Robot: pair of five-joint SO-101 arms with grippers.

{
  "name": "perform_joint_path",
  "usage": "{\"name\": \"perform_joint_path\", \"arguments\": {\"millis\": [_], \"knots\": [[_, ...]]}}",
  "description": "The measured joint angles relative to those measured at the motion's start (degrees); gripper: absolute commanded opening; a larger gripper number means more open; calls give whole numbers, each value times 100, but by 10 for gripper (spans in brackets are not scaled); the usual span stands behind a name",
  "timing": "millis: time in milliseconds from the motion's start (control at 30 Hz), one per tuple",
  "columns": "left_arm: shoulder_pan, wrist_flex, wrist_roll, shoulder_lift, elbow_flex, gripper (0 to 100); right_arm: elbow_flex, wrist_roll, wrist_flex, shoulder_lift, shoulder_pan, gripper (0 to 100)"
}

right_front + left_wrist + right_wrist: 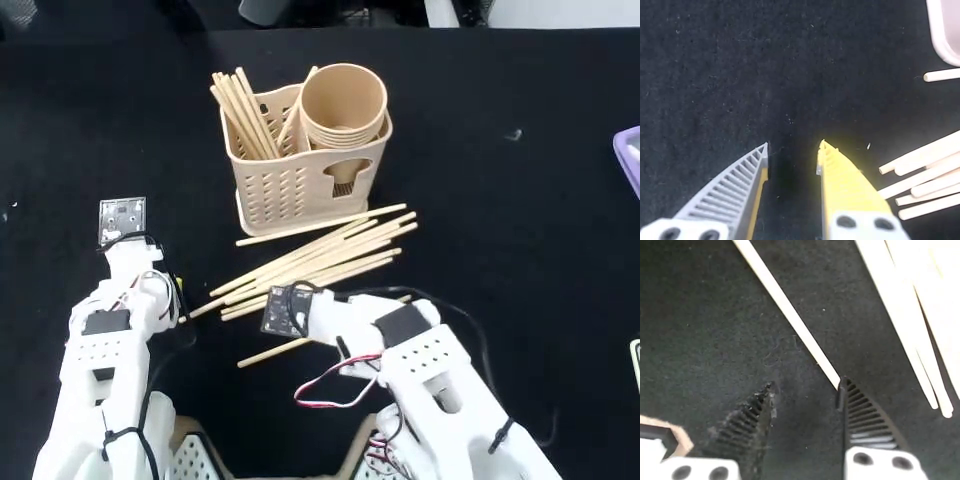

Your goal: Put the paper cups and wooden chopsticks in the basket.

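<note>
I see the loose chopsticks (310,262) lying on one shared slant before the basket (300,190) on black cloth (500,260); left gripper (792,146) and right gripper (807,389) both gape, empty.

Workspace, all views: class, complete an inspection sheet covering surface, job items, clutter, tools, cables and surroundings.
Surface: black table.
Job's things: basket holds stacked paper cups and leaning chopsticks; loose chopsticks lie before it.
Clutter: purple object at the right edge.
Tools: left tool open over bare table; right tool open beside a single chopstick.
Cables: wires loop at the right arm.
Surroundings: pale surface beyond the far edge.
</note>
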Motion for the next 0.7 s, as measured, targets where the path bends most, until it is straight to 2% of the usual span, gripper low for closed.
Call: {"name": "perform_joint_path", "arguments": {"millis": [200, 267, 367, 400, 567, 700], "knots": [[0, 0, 0, 0, 0, 162, 369, 229, -316, 0, -9, 150], [0, 0, 0, 0, 0, 162, 369, 229, -352, 0, -9, 115], [0, 0, 0, 0, 0, 162, 369, 229, -369, 0, -9, 11], [0, 0, 0, 0, 0, 162, 369, 229, -369, 0, -9, 11], [0, 0, 0, 0, 0, 162, 105, 167, -369, 0, -9, 101], [0, 0, 0, 0, 0, 162, -264, -422, -387, 9, 35, 181]]}}
